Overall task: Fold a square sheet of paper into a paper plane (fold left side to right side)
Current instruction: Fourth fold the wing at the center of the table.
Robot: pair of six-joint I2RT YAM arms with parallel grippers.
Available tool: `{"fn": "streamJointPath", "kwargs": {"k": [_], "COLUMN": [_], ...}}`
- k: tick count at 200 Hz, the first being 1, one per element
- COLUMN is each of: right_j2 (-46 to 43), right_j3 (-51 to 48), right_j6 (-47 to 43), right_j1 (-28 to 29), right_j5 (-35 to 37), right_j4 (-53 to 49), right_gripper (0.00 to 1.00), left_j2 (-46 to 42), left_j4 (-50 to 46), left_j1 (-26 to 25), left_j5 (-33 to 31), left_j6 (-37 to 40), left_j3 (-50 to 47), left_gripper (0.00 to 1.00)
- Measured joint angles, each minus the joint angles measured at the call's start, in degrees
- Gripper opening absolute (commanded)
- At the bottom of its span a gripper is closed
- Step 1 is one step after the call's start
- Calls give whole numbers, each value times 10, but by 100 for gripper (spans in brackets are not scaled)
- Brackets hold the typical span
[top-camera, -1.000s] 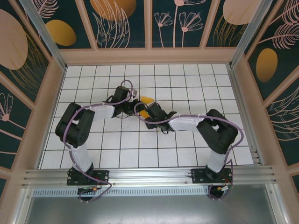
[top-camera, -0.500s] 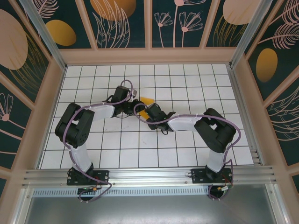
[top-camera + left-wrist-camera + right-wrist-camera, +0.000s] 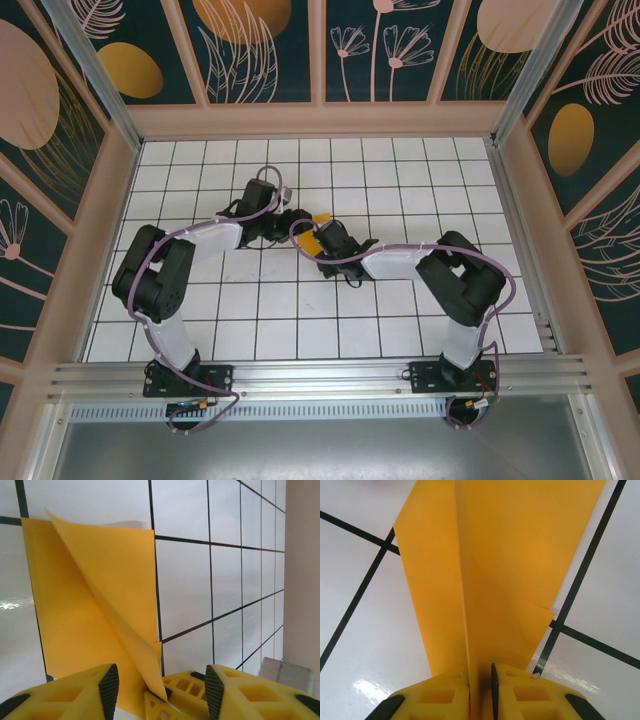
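Right gripper (image 3: pixel 480 672) pinched narrow on the raised fold of the sheet of paper (image 3: pixel 500 575), left gripper (image 3: pixel 160 674) parted, flap tip below its 2 fingers (image 3: pixel 109 682)

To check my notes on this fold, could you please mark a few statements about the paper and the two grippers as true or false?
1. The right gripper is clamped on a raised fold of the sheet of paper. True.
2. The left gripper is shut on the paper. False: its jaws stand open above a lifted flap.
3. The paper rests on a white gridded table. True.
4. The paper is blue. False: it is orange-yellow.
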Motion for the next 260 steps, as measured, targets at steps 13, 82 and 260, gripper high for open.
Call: {"fn": "streamJointPath", "kwargs": {"k": [13,82,260], "right_j2": [0,-1,-7], "right_j3": [-3,-14,-26], "right_j6": [2,4,8], "right_j1": [0,-4,-10], "right_j5": [-3,-14,-31], "right_j4": [6,27,46], "right_gripper": [17,16,17], "left_j2": [-10,-89,43], "left_j4": [-5,-7,68], "left_j1": [1,21,-7], "left_j5": [-3,-14,22], "left_j6": [2,4,-25], "left_j3": [0,-27,-43], "left_gripper": [57,57,44]}}
